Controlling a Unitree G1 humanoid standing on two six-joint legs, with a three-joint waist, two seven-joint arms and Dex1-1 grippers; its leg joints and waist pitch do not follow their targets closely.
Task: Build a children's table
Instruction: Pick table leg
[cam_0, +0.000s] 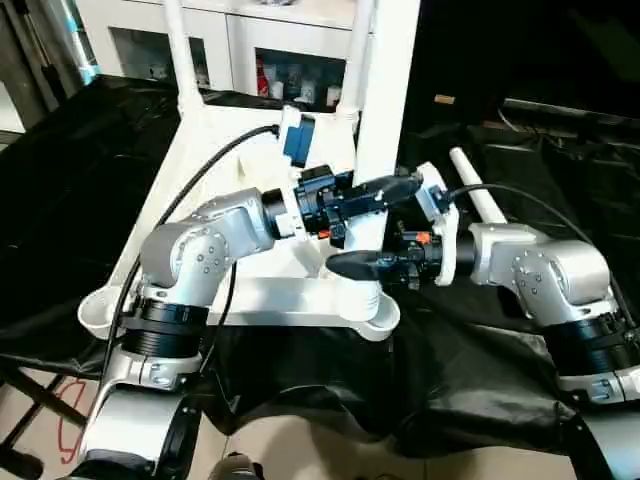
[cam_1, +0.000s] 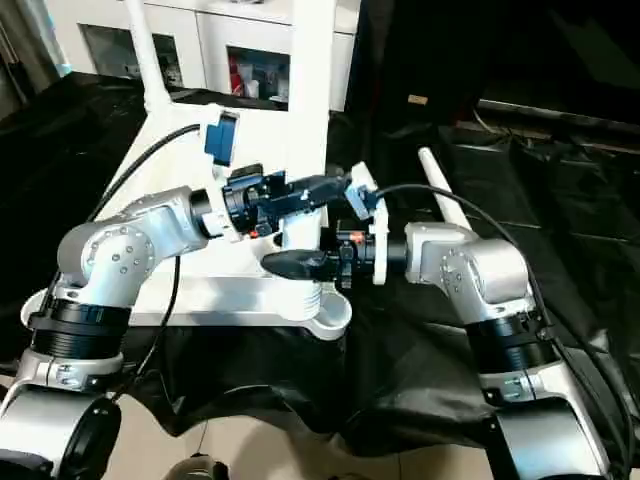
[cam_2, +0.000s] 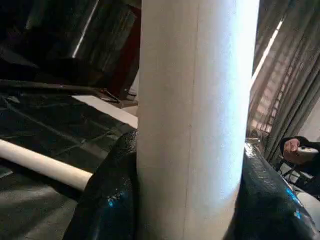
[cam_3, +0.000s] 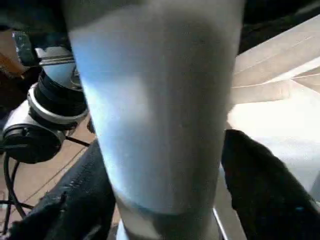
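Tabletop (cam_0: 200, 300) lies upside down on the black-draped desk (cam_0: 60, 200), ribbed underside up, rounded corners at the near edge. Far left corner carries a thin upright leg (cam_0: 178, 50); another stands at the far right corner (cam_0: 352, 70). Near right corner: a third leg (cam_0: 385, 110) stands upright, long axis vertical, foot at the corner socket (cam_0: 375, 305). Left gripper (cam_0: 405, 187) reaches in from the left and sits higher on this leg; in the left wrist view its fingers (cam_2: 107, 200) lie on both sides of the tube, about half open and apparently closed on it. Right gripper (cam_0: 350, 265) comes from the right, lower, just above the socket; in the right wrist view its fingers (cam_3: 255, 175) flank the tube, but contact on both sides is not certain, so grip cannot be judged. Judgement: the leg is between both sets of fingers, and the next move turns on the right gripper closing on the leg as the left opens; the right gripper is nearer the socket. Fourth leg (cam_0: 478, 187) lies loose on the cloth to the right, well apart. The left wrist view adds a person's hand (cam_2: 297, 150) in the background; the right wrist view adds the tabletop's ribs.
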